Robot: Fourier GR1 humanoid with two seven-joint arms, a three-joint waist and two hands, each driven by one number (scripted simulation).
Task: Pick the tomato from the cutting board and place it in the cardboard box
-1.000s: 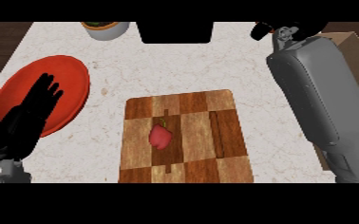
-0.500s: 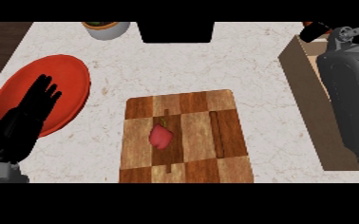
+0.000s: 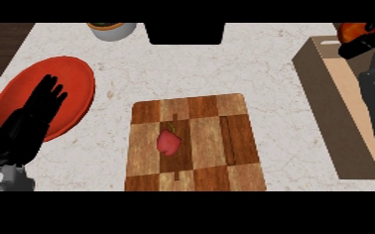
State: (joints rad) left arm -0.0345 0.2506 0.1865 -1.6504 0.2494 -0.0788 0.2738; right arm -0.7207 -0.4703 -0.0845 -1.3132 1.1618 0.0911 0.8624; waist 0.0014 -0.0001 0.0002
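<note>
The red object [image 3: 169, 142] is lying at the middle of the cutting board [image 3: 194, 144], untouched. The left hand [image 3: 33, 119] is resting open over the red plate [image 3: 70, 87] at the counter's left edge. The right arm has swung away rightward, uncovering the cardboard box [image 3: 322, 79]; its hand's state cannot be told

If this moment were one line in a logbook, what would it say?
red object: on wooden cutting board | cardboard box: right | left hand: open over red plate
</note>
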